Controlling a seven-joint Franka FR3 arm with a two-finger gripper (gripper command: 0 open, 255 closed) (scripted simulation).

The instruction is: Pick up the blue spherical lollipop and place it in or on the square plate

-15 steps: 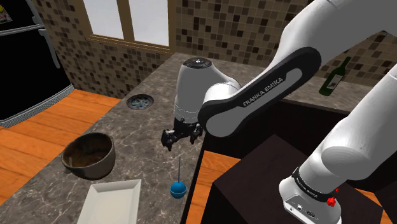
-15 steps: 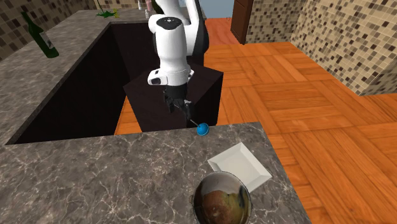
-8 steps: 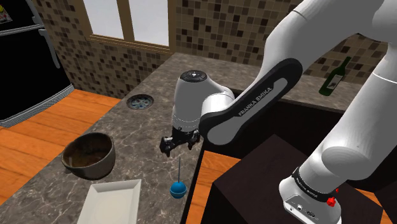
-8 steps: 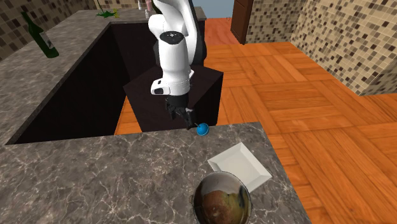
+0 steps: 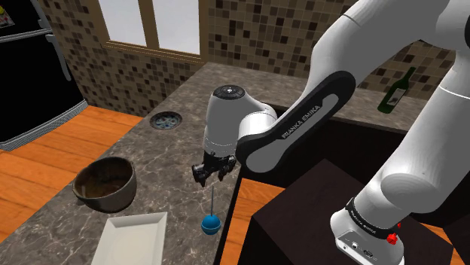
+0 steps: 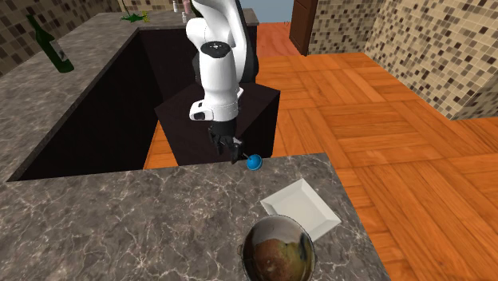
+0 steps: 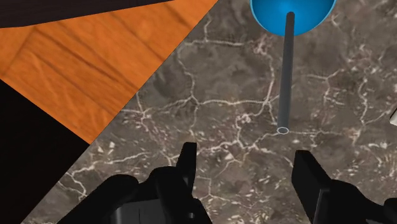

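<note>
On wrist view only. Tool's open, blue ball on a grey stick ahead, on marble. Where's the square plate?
Observer: The white square plate lies flat on the dark marble counter, at the shoulder view's left of the blue spherical lollipop, apart from it.
Operator: Anything near it?
Observer: A brown round bowl stands just beyond the plate, toward the window.
Operator: Tool height?
Observer: The tool hangs just above the tip of the slanting stick, not around it.

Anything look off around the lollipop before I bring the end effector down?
The blue lollipop balances on its ball with the stick slanting up, right at the counter's edge. A nudge could tip it off. Nothing else stands out.
</note>
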